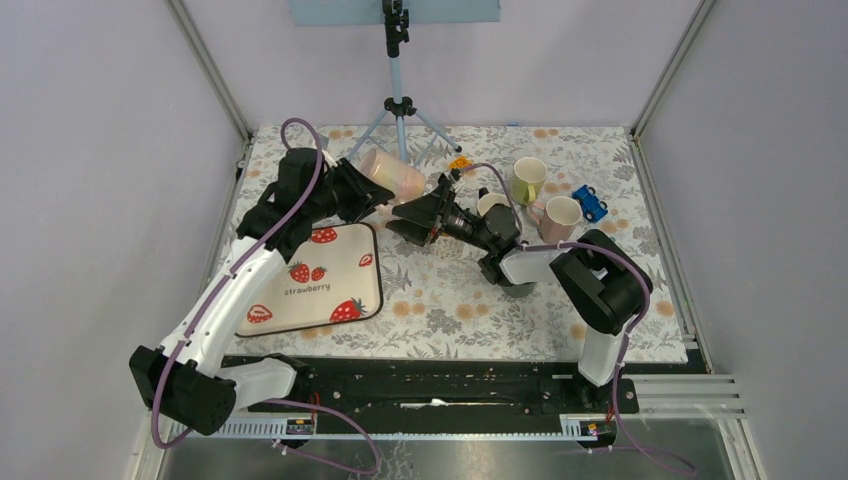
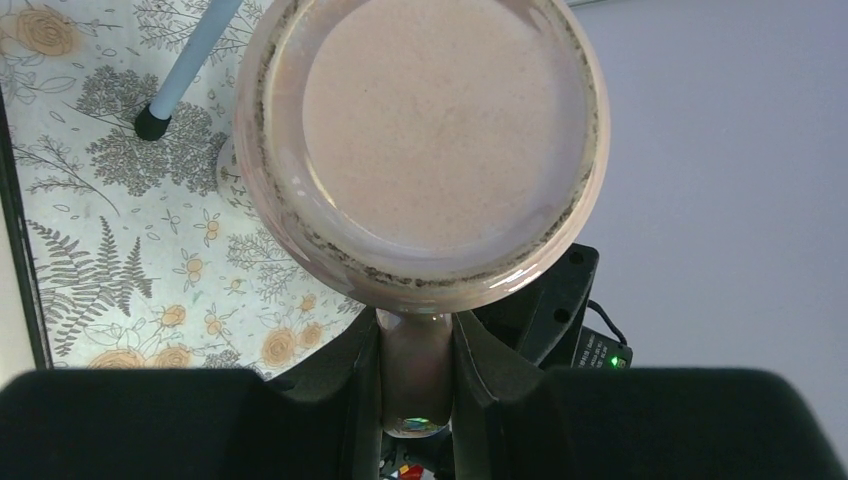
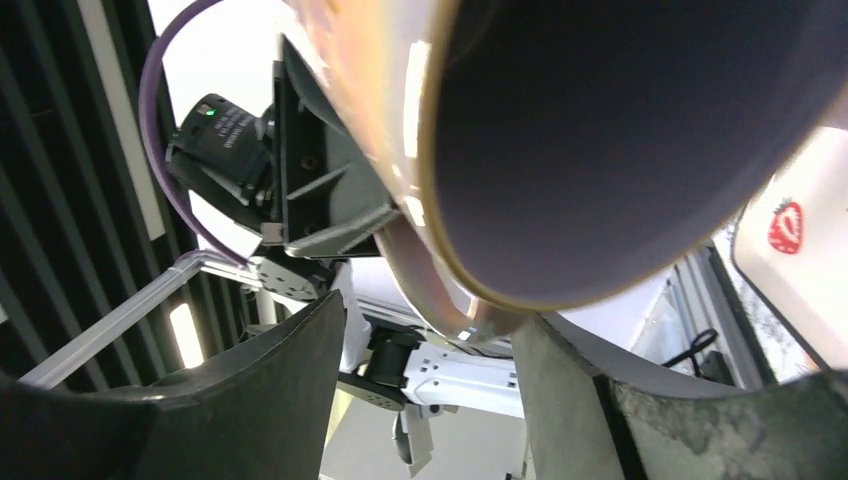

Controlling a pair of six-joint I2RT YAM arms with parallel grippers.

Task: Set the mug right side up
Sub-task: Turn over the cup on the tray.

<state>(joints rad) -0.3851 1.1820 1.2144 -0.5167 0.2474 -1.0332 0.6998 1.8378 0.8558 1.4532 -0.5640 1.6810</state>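
Left gripper (image 1: 362, 190): fingers pressed together on the handle (image 2: 415, 365) of the mug (image 1: 392, 176).

Mug: held above the table (image 1: 450, 300), at 11 o'clock from its centre. It is carried on its side with the long axis roughly level. The base is turned to 10 o'clock and the mouth to 4 o'clock. In the right wrist view the rim is blurred and cut off by the frame.

Right gripper (image 1: 420, 215): fingers spread, set just beside the mouth; contact cannot be made out.

White mug (image 1: 492, 205): at 2 o'clock, partly hidden by the right arm.
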